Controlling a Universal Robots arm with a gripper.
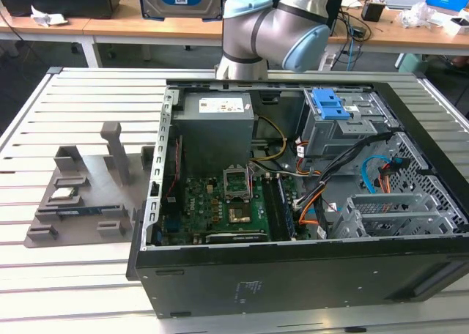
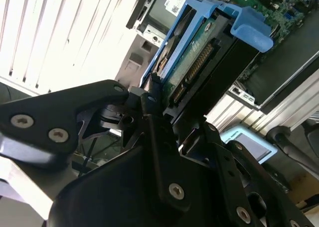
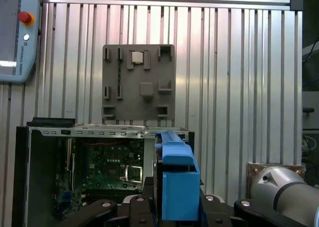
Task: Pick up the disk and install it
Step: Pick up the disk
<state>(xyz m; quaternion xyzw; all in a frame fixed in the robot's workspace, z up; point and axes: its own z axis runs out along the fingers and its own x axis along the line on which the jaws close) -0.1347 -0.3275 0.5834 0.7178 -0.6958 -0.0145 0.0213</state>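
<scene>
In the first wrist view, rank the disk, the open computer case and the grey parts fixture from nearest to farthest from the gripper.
1. The disk, clamped in the gripper itself.
2. The open computer case, just beyond the held disk.
3. The grey parts fixture, lying past the case's far edge.

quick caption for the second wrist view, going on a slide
The hand grips the blue-framed disk, connector edge in view, with the motherboard behind it.
</scene>
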